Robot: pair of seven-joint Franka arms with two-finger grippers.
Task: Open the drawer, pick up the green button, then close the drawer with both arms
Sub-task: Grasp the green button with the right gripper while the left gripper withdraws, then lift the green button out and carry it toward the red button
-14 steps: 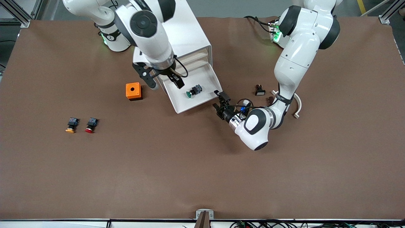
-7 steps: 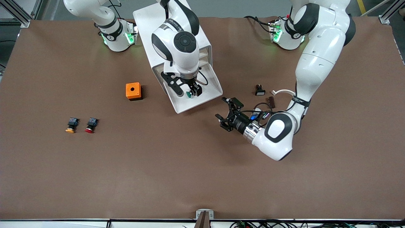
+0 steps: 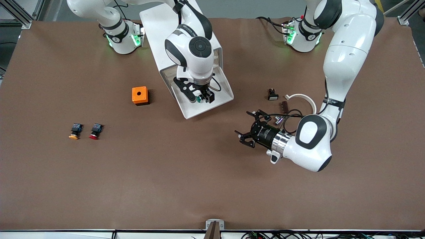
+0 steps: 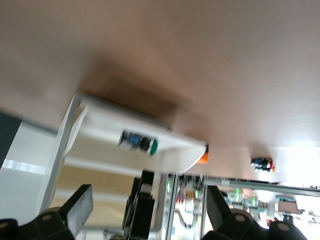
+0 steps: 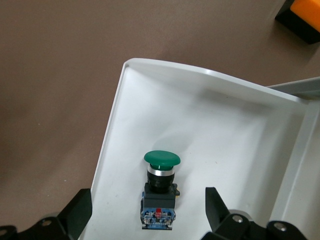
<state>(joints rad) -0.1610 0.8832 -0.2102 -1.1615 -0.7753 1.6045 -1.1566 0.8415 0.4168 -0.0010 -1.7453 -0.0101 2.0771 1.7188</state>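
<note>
My right gripper [image 3: 200, 97] hangs spread wide above the pulled-out cream-white drawer [image 3: 219, 101] of the white boxy cabinet [image 3: 159, 30], still well over the small green-capped push button [image 5: 161, 187] with its black-and-blue body; the button lies on the drawer floor, ungrasped. My left gripper [image 3: 251, 128] is released too, empty, over bare brown tabletop [image 3: 166, 172] nearer the front camera than the drawer, toward my left arm's end.
</note>
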